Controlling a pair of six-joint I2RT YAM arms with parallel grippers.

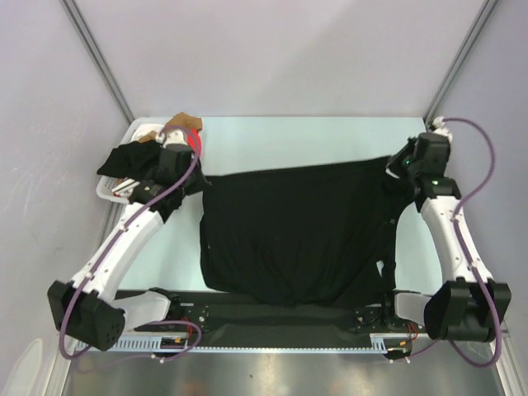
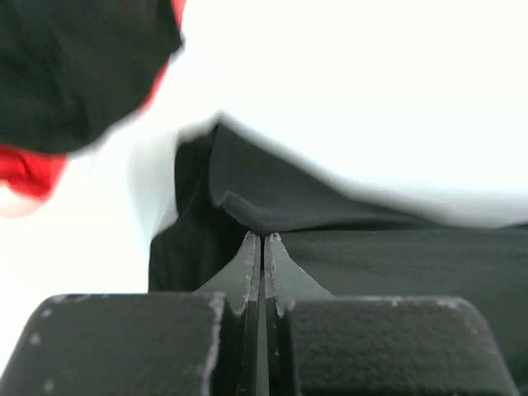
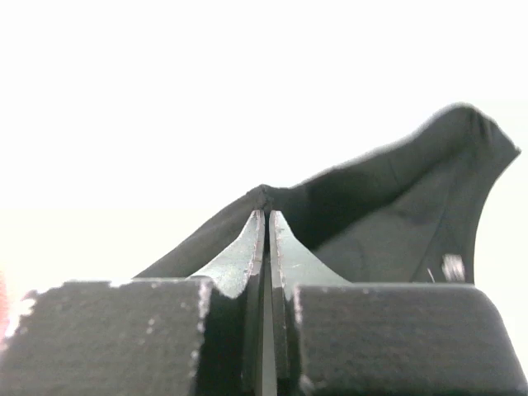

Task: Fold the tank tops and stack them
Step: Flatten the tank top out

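The large black tank top (image 1: pixel 297 235) is held up, stretched between my grippers above the table, its near edge hanging over the front. My left gripper (image 1: pixel 196 178) is shut on its far left corner, seen in the left wrist view (image 2: pixel 262 237) as a pinched fold of black cloth (image 2: pixel 330 206). My right gripper (image 1: pixel 398 169) is shut on its far right corner; the right wrist view (image 3: pixel 266 213) shows the cloth (image 3: pixel 388 231) pinched and lifted. A bit of the red tank top (image 1: pixel 195 144) shows in the basket, and also in the left wrist view (image 2: pixel 29 169).
A white plastic basket (image 1: pixel 111 191) stands at the far left, holding dark cloth (image 1: pixel 128 161) and a brown item (image 1: pixel 183 124). Metal frame posts (image 1: pixel 99 58) rise at the back corners. A black rail (image 1: pixel 272 318) runs along the near edge.
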